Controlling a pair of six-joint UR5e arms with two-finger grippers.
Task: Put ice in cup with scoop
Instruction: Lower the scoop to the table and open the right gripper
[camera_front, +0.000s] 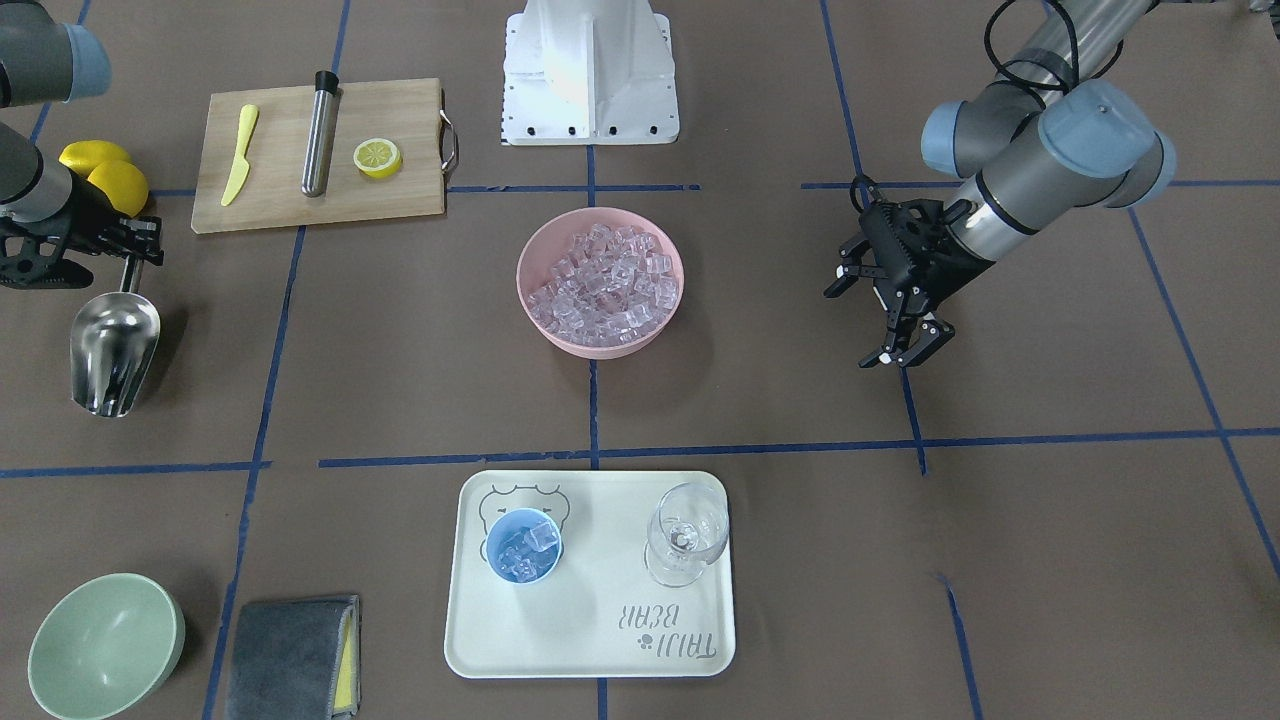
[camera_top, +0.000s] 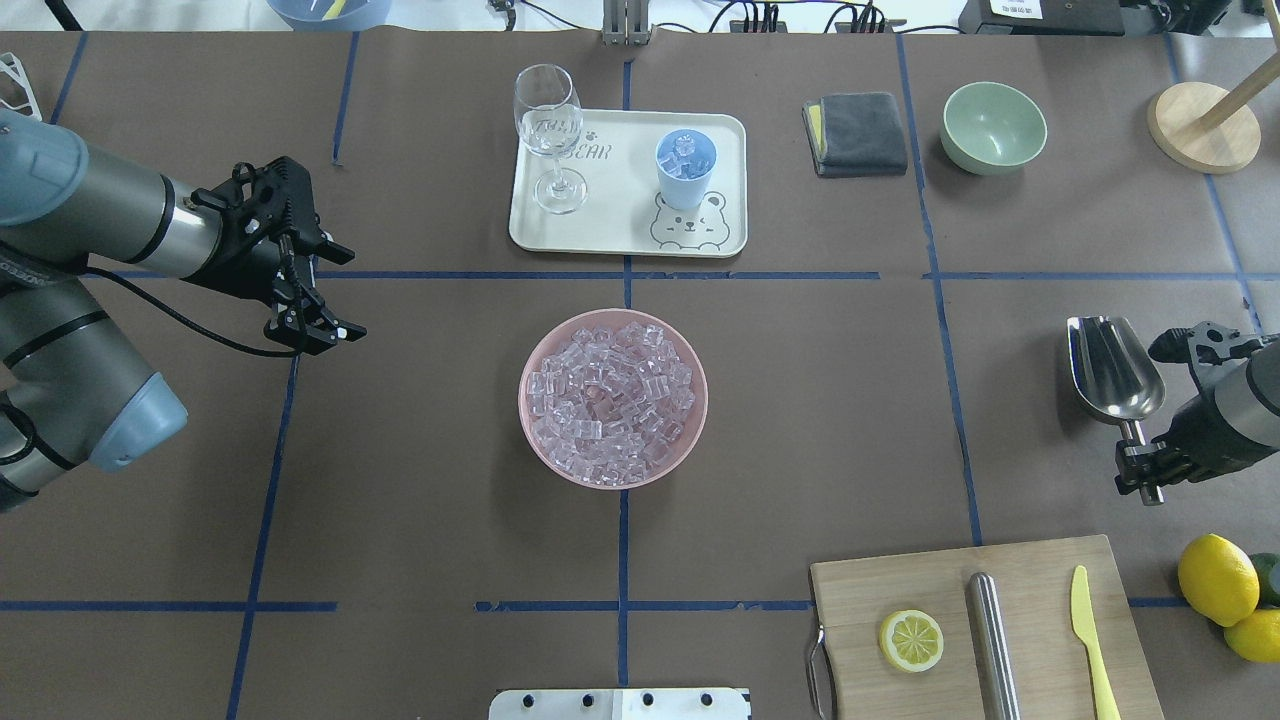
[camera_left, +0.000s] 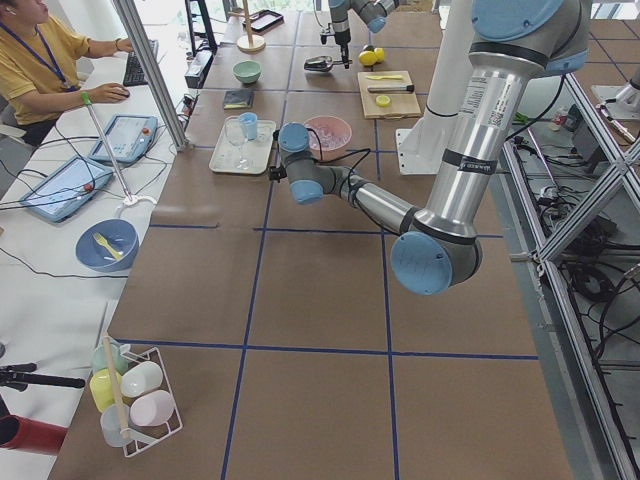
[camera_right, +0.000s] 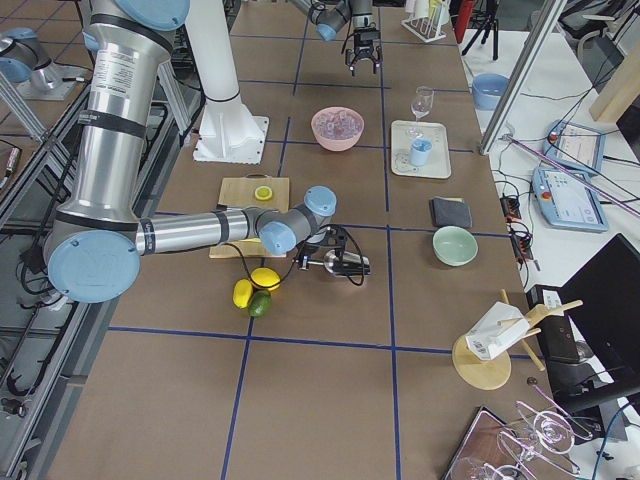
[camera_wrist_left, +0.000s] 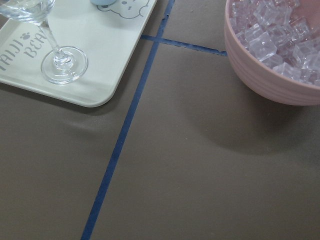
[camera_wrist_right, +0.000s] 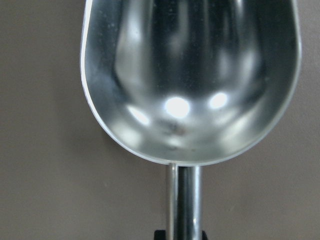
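Ice (camera_top: 685, 148) lies in the cup (camera_top: 685, 182) beyond the pink bowl (camera_front: 600, 346). Right claw (camera_top: 1140, 468) clamps the empty scoop's (camera_top: 1112, 375) handle; left claw (camera_top: 350, 295) gapes apart.

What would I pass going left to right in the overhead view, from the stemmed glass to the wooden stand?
stemmed glass → cup holding ice → folded grey cloth → green bowl → wooden stand

Pink round plastic bowl (camera_front: 600, 347) mid-table. Cream rectangular tray with bear print (camera_top: 620, 215) on the far side, with a clear stemmed glass (camera_top: 548, 125) upright on its left part. Wooden cutting board (camera_top: 860, 590) at near right carries a lemon half (camera_top: 911, 641), a steel cylinder with black cap (camera_front: 320, 135) and a yellow plastic knife (camera_top: 1091, 640), side by side and apart. Two whole lemons (camera_top: 1217, 579) lie just beside the board. Sage-green bowl (camera_top: 960, 125) and folded grey cloth (camera_top: 860, 132) sit right of the tray.
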